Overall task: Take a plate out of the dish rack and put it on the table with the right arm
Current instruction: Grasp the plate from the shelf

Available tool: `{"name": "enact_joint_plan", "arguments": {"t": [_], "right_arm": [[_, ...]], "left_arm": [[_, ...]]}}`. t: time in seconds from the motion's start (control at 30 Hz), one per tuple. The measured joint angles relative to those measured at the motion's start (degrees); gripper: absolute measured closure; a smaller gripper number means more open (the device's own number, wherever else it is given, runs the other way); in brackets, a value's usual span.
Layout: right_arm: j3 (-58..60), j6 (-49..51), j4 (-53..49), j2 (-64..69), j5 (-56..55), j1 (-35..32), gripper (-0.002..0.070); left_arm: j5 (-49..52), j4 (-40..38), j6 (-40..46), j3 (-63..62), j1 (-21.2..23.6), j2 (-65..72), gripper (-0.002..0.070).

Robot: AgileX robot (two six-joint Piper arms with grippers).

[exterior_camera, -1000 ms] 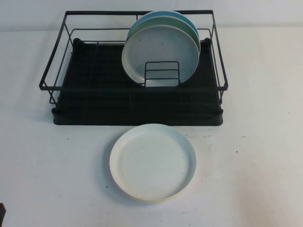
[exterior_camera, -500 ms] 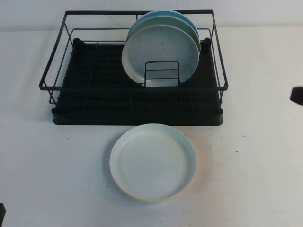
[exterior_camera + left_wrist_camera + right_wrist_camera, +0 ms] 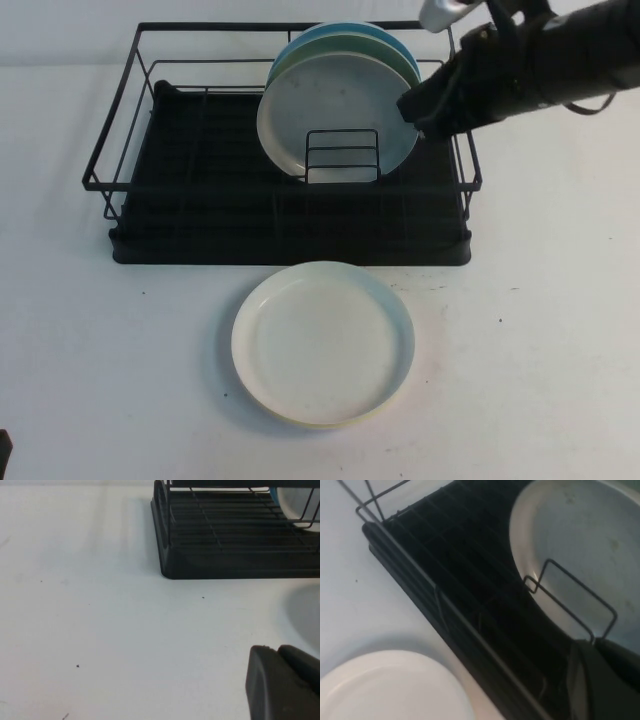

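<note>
1. Plate [image 3: 335, 110] is seen standing on edge in the dish rack [image 3: 290, 215], foremost of the stack, leaning behind the wire divider loop [image 3: 342, 157].
2. Right gripper [image 3: 415, 108] is placed at the plate's right rim, seemingly touching it; its fingers are shut.
3. Left gripper [image 3: 282, 682] is parked low over the table [image 3: 120, 350], far off, also shut.
4. Cream-white plate [image 3: 323, 343] lies flat before the rack.
5. No writing or brand is legible.

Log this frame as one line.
phase: reach | right gripper: at grey plate edge in rack | left gripper: parked over table | plate: not lifted
</note>
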Motion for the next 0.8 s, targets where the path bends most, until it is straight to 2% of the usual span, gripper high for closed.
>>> {"name": "enact_joint_plan", "arguments": {"t": [0.17,0.43,0.5,0.8], "right_arm": [[-9.4,-7.8,-0.6,6.8,3.4,0.1,0.0654],[-17.5,-21.0,-0.7,11.7,1.8,0.1,0.0427],[-18.1,-22.4,-0.7,13.2,-0.2,0.1,0.0391],[-18.5,-28.6,-0.2,18.0,-6.8,0.1,0.0361]], "left_arm": [[0.0,0.0,0.0,0.0,0.0,0.0,0.0679],[0.0,0.0,0.0,0.0,0.0,0.0,0.0679],[0.0,0.0,0.0,0.0,0.0,0.0,0.0679],[0.0,0.0,0.0,0.0,0.0,0.0,0.0679]]}}
